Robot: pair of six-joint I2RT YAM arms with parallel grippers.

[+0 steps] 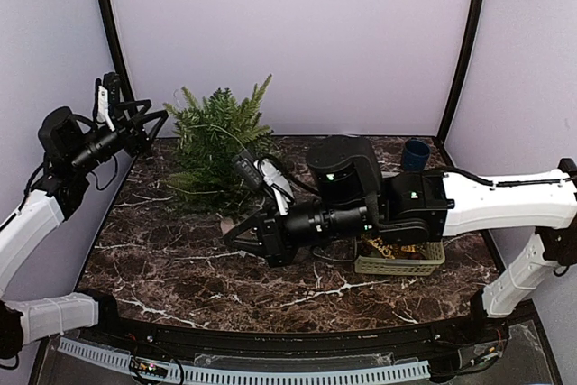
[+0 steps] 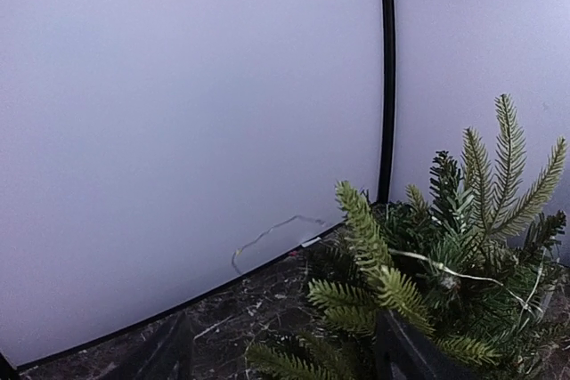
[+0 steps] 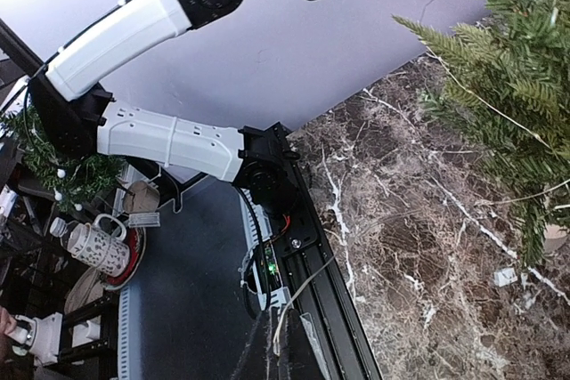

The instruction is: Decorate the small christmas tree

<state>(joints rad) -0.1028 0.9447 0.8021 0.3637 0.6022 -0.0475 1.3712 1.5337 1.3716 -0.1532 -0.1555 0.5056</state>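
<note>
Status: tree [image 1: 216,143] sits at the back of the marble table [image 1: 162,263], left of centre, close to the rear wall. A thin pale wire [image 2: 445,270] lies across its branches. The pot is mostly hidden behind the right arm, so I can't tell how it stands.

Left gripper [image 1: 144,113] is up at the tree's left side, level with the upper branches. Its fingers [image 2: 169,351] are spread wide. In the wrist view some fronds sit in the gap between them, but nothing is clamped (the wire runs past further in, not touching the fingers).

Right gripper [image 1: 245,236] is high over the table, just in front of the tree's base and pointing left. Its jaws are fully closed. Can't tell whether anything is pinched in them: the wrist view shows a thin strand near the bottom edge, too fine to place.

Basket [image 1: 401,268] is on the right half of the table under the right arm, well apart from the tree. Blue cup [image 1: 415,154] is at the back right corner.
</note>
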